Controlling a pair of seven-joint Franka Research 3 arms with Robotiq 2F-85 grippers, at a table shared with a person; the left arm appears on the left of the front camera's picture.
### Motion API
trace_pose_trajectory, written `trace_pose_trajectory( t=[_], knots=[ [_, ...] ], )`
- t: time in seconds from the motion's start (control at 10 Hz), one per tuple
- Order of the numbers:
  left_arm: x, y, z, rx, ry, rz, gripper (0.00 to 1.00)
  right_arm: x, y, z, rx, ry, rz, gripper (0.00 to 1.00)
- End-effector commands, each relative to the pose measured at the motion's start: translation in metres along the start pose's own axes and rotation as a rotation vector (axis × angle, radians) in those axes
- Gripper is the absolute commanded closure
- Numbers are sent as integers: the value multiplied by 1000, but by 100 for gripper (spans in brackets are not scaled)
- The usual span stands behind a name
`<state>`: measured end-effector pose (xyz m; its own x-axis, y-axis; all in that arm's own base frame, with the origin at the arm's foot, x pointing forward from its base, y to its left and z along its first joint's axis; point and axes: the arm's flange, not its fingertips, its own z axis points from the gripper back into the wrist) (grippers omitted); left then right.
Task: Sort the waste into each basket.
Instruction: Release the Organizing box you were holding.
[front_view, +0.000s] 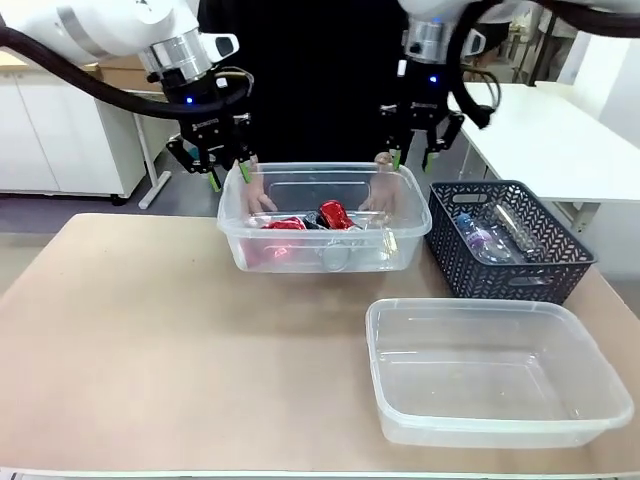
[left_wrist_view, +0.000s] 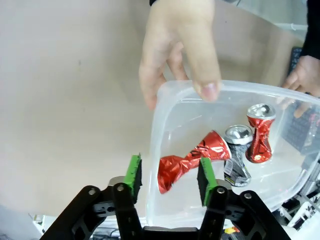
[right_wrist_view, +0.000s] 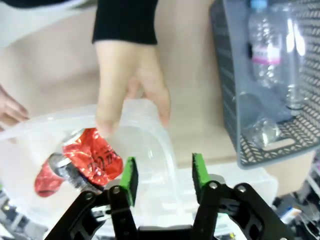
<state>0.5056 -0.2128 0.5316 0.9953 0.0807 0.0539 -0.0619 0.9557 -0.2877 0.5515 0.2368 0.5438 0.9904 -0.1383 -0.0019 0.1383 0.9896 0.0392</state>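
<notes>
Dark lattice basket holds bottles beside the person's hands.

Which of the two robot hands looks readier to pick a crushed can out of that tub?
Probably the left hand: its open fingers hang high over the tub's left rim, with a crushed red can in view between them. The right hand, also open, sits over the tub's corner rim beside the person's hand.

The person's hands grip the far tub at 9 and 3 o'clock, blocking both ends; its middle stays open.
</notes>
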Motion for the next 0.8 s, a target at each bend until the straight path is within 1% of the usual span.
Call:
trace_pose_trajectory(
  t=[0.0,0.3,0.5,0.6,0.7],
  knots=[
    [-18,11,12,35,-73,-7,0,-30,-26,-7,77,-78,-51,0],
    [-28,15,13,52,-82,-29,0,-40,-39,-6,148,-78,-7,0],
    [-29,16,14,43,-73,-37,0,-44,-44,-5,151,-89,-22,0],
    [-29,14,13,36,-44,-45,0,-42,-35,-10,57,-71,-36,0],
    [-27,11,13,37,-54,-17,0,-39,-34,-1,117,-75,-43,0]
  ],
)
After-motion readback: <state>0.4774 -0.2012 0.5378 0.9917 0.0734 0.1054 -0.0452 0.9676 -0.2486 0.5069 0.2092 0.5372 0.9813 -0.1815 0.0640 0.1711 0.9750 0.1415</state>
